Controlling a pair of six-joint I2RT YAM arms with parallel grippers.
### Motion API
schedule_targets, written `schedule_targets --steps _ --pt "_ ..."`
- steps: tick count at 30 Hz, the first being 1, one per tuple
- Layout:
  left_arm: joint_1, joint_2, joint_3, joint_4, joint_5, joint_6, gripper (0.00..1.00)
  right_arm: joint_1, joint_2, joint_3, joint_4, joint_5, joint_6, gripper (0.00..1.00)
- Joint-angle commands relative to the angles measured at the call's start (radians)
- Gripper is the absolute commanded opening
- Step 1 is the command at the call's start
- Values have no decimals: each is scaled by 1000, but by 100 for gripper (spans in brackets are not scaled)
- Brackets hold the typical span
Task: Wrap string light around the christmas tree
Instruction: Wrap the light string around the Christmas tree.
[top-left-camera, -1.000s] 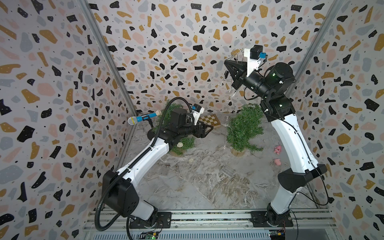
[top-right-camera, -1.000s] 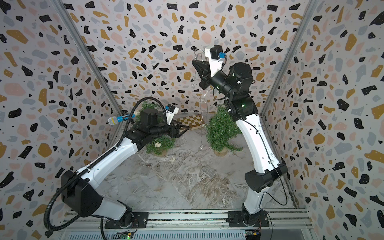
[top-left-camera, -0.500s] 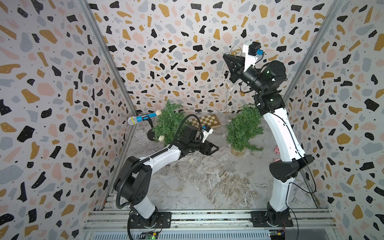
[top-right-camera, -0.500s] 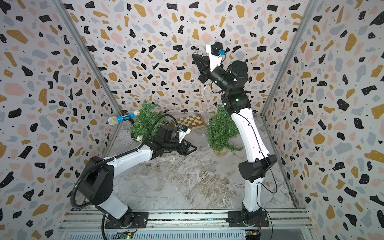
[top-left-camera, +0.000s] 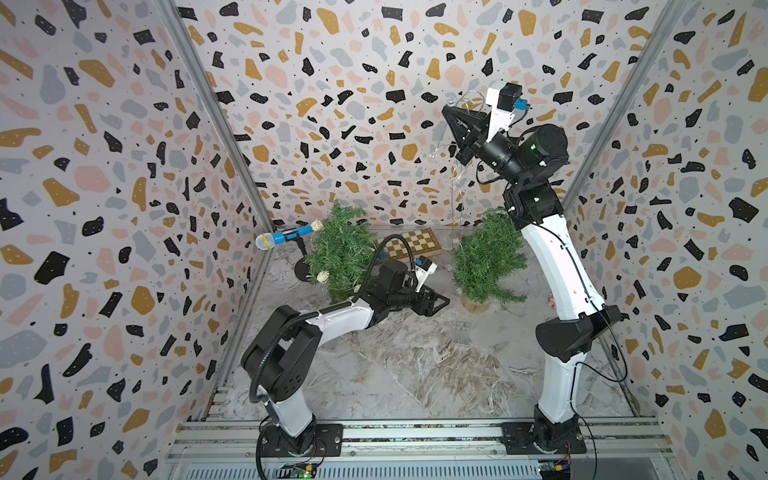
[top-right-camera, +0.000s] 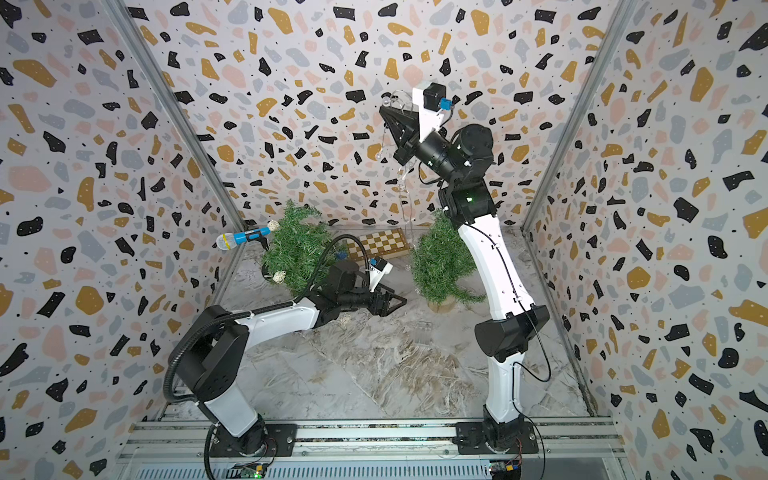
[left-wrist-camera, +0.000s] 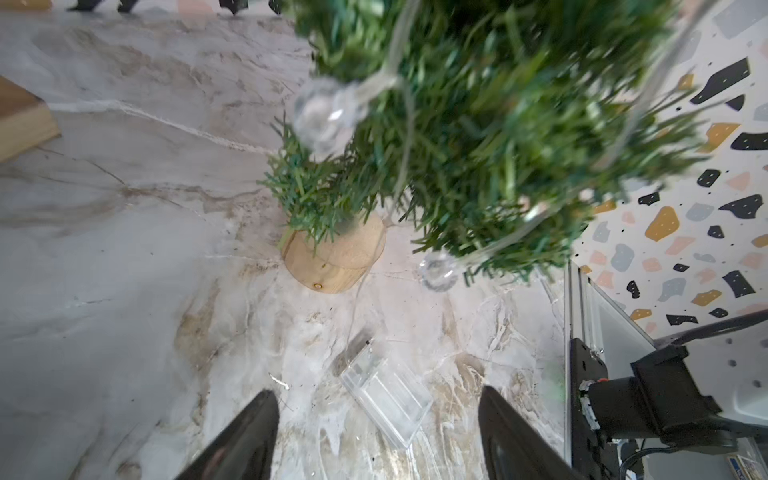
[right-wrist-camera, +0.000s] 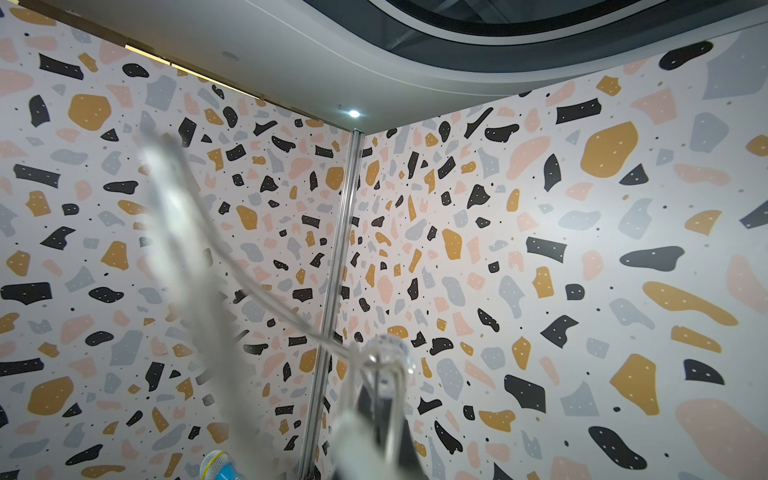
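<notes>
The right gripper (top-left-camera: 448, 111) sits high in the upper right-centre of both top views. Its fingers are pressed together on the string light (top-left-camera: 455, 189), and a clear bulb (right-wrist-camera: 386, 357) pokes past the tips (close and blurred in the right wrist view). From there the string drops almost straight down, its long axis near vertical, to the crown of the upright Christmas tree (top-left-camera: 486, 257) at middle right. The string hangs loose by its lower branches, and the wire runs on to a clear battery box (left-wrist-camera: 384, 399) on the floor (left-wrist-camera: 124, 249). The left gripper (top-left-camera: 436, 300), fingers spread and empty, lies low just left of the tree's wooden base (left-wrist-camera: 334, 262), pointing towards it. The first turn likely hinges on the right arm carrying that hanging run round the crown, while the left arm is nearer the base.
</notes>
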Motion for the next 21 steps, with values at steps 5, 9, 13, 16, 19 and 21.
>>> schedule_targets --steps 5,9,13,16,19,21 --pt "-2 -125 128 -72 -73 59 75 27 -6 16 29 -4 -8 0" --pt "-28 -84 224 -112 -56 39 74 29 -10 4 29 -2 -13 0" --pt "-64 -13 301 -136 -68 36 72 37 -8 -1 27 -1 -13 0" --pt "-71 37 360 -153 -83 22 71 41 -6 -5 22 1 -17 0" --pt "-71 60 389 -152 -85 21 70 41 -7 -11 14 4 -31 0" --pt "-71 77 408 -146 -77 20 68 39 -4 -11 8 11 -48 0"
